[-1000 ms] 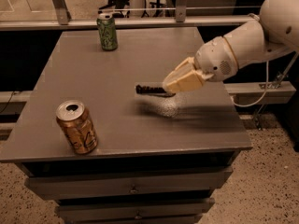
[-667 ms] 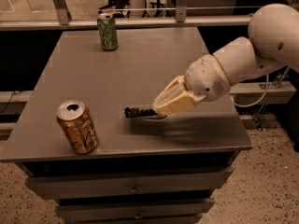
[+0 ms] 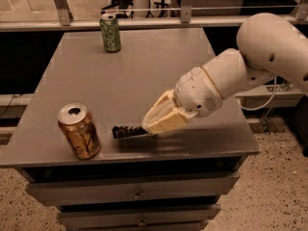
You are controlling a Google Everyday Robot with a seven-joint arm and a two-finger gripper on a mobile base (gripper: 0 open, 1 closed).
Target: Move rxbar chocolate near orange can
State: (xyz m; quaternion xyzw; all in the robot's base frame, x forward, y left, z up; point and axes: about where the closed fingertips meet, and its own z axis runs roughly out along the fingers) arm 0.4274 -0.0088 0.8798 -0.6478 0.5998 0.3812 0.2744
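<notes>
A green can [image 3: 110, 32] stands upright near the back left corner of the grey desk [image 3: 144, 71]. Under the desk top are drawers [image 3: 134, 189] with small knobs. A pale rail [image 3: 216, 20] runs behind the desk. Speckled floor [image 3: 274, 186] shows at right. The gripper [image 3: 150, 126], releasing the rxbar chocolate [image 3: 127, 131], hangs low over the desk's front.

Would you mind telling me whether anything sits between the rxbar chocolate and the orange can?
Nothing visible does. The gripper, near the front edge of the table, is releasing the rxbar chocolate; only bare surface lies between it and the orange can. The green can stands far back, out of the way.
</notes>
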